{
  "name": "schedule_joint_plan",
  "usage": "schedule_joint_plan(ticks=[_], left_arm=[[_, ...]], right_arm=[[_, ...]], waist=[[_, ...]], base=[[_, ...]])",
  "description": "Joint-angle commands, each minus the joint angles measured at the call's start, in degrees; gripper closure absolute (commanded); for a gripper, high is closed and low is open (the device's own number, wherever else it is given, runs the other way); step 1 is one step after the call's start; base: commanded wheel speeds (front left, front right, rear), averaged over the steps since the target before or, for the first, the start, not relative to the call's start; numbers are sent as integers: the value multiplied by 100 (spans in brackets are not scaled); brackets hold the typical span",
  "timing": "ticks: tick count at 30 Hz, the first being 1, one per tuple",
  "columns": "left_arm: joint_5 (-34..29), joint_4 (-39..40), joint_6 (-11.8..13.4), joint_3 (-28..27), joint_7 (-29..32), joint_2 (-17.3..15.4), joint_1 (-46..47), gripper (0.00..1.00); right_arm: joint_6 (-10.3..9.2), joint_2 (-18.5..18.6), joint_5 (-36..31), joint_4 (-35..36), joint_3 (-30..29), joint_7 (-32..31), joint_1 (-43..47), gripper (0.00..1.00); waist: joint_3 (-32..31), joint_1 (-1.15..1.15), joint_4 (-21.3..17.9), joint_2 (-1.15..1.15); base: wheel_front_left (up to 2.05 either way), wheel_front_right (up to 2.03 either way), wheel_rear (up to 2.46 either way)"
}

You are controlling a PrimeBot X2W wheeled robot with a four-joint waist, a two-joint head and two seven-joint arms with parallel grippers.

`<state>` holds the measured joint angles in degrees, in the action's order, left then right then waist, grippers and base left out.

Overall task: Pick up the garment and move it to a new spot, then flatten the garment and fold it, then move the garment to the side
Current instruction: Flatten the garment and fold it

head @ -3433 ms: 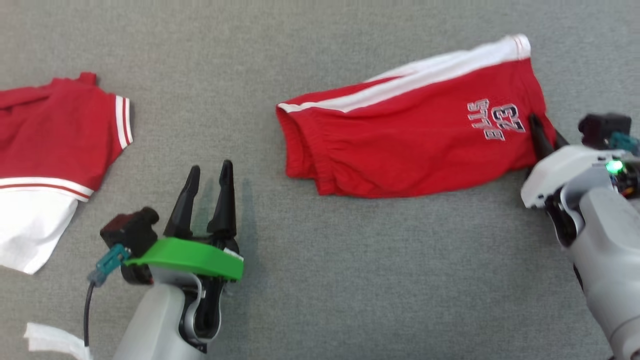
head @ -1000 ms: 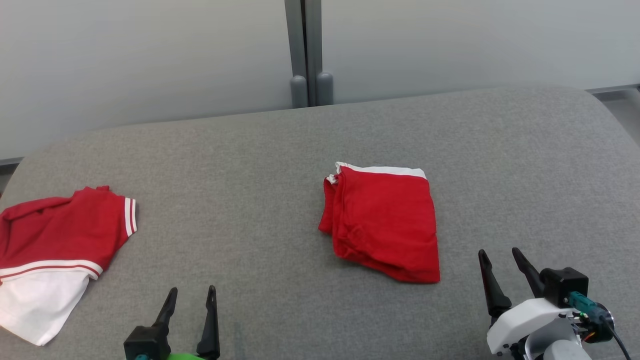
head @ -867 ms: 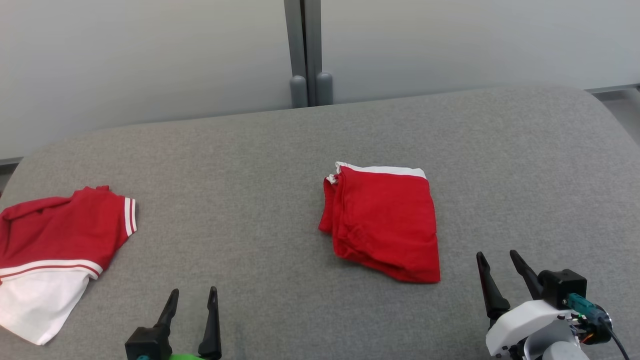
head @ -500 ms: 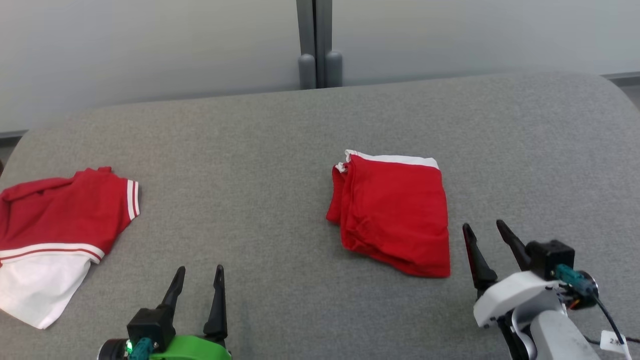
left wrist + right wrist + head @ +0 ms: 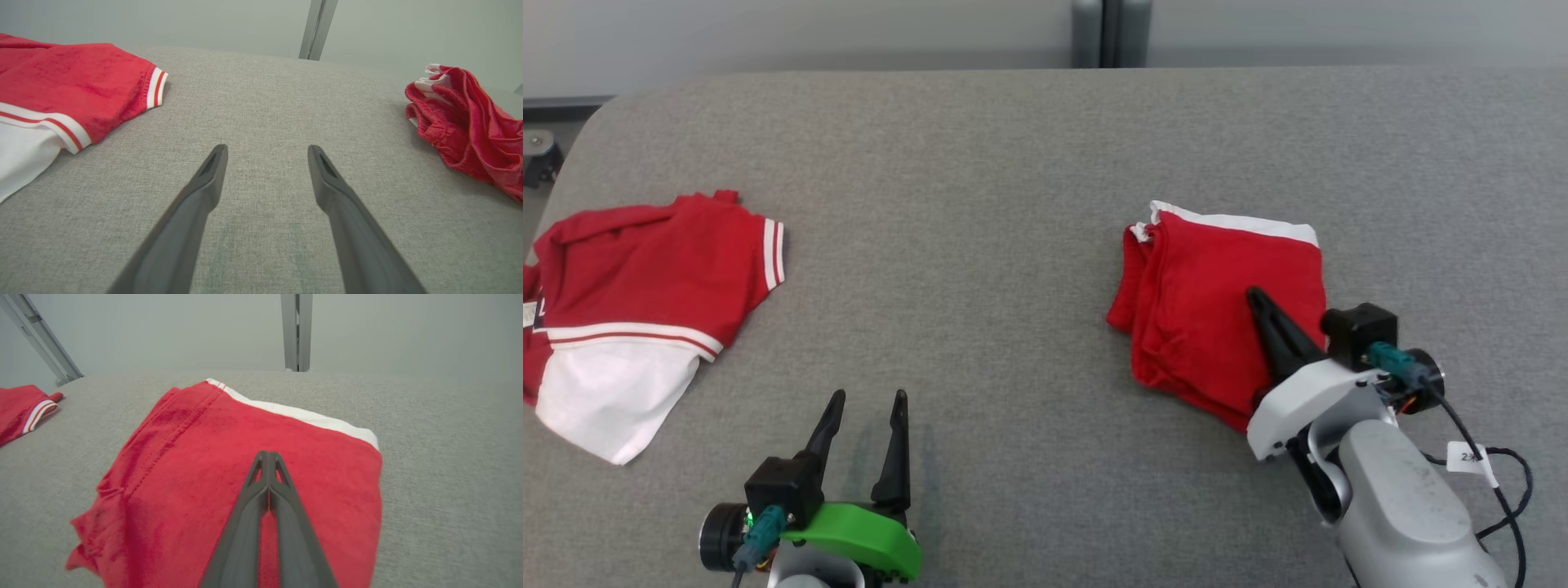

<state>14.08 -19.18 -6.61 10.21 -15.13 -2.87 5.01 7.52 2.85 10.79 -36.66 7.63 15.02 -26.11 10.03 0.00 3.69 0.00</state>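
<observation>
The garment [image 5: 1201,310] is a folded pair of red shorts with a white band along its far edge, lying right of centre on the grey padded surface [image 5: 980,204]. My right gripper [image 5: 1252,294] is shut, its two dark fingers pressed together and lying over the near right part of the fold. In the right wrist view the joined tips of my right gripper [image 5: 267,454] rest above the middle of the garment [image 5: 196,457], with no cloth between them. My left gripper [image 5: 866,398] stands open over bare surface at the lower left, far from the garment [image 5: 470,130].
A second red and white garment [image 5: 645,278] lies spread at the surface's left edge. A grey post [image 5: 1109,33] stands behind the far edge. A black cable with a white tag [image 5: 1470,457] hangs by my right wrist.
My right gripper has shut and reached forward over the folded garment. The head camera has tilted down and shifted. My left gripper stays open.
</observation>
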Motion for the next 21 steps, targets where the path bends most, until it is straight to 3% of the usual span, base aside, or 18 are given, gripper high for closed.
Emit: schedule_joint_plan(ticks=[1,13,16,21], left_arm=[[17,-31,-31,29,-2,-12,153,0],[157,-50,0,29,-2,-13,9,0],[178,-29,22,36,-2,-14,25,0],[133,31,63,-67,-2,-15,-1,0]], right_arm=[[-6,21,-13,-123,159,22,-44,100],[-6,23,260,-428,1968,12,383,100],[-6,31,393,-469,2110,12,354,100],[-6,28,620,70,2137,13,304,100]], waist=[[179,0,291,0],[50,0,345,0],[7,0,280,0],[-134,0,114,0]], base=[[0,0,0],[0,0,0],[0,0,0],[0,0,0]])
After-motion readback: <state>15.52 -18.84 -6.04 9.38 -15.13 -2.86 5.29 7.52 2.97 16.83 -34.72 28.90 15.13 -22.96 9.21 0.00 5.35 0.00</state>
